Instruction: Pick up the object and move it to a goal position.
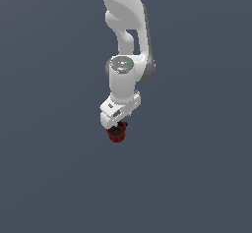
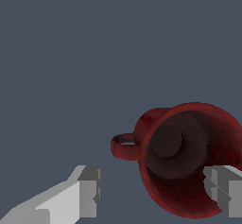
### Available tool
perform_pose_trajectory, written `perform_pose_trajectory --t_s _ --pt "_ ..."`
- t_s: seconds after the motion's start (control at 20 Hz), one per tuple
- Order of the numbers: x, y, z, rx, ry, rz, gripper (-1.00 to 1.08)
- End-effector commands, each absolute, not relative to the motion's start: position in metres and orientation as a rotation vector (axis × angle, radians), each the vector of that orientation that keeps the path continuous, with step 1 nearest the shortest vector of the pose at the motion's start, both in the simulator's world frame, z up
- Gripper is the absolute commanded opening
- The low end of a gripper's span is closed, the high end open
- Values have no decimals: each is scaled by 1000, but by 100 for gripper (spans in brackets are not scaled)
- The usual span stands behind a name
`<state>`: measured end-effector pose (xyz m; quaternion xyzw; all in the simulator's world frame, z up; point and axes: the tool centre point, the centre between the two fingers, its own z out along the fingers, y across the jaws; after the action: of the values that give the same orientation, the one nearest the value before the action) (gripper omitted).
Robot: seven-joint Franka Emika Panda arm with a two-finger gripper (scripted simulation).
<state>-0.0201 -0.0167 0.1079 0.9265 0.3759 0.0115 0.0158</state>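
The object is a small dark red mug point(image 1: 117, 134) with a tiny side handle point(image 2: 124, 146) and a dark interior point(image 2: 176, 152). In the exterior view it sits directly under the white gripper point(image 1: 117, 124), whose fingertips reach down to its top. In the wrist view the gripper point(image 2: 156, 191) is open. One finger point(image 2: 88, 193) is beside the mug on the handle side, with a gap to the mug's wall. The other finger point(image 2: 226, 189) overlaps the mug's rim and opening. Neither finger visibly presses the mug.
The ground is a plain, uniform dark grey-blue surface point(image 1: 49, 168) all around. The white arm point(image 1: 129, 35) rises above the gripper. No goal marker or other object shows.
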Motion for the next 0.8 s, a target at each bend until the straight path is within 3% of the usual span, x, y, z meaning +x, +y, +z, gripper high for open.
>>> perform_pose_trajectory --t_s 0.0,0.75 --pt "-21 -16 105 2862 1215 39 68" --pt "-21 -15 82 2846 1253 41 68"
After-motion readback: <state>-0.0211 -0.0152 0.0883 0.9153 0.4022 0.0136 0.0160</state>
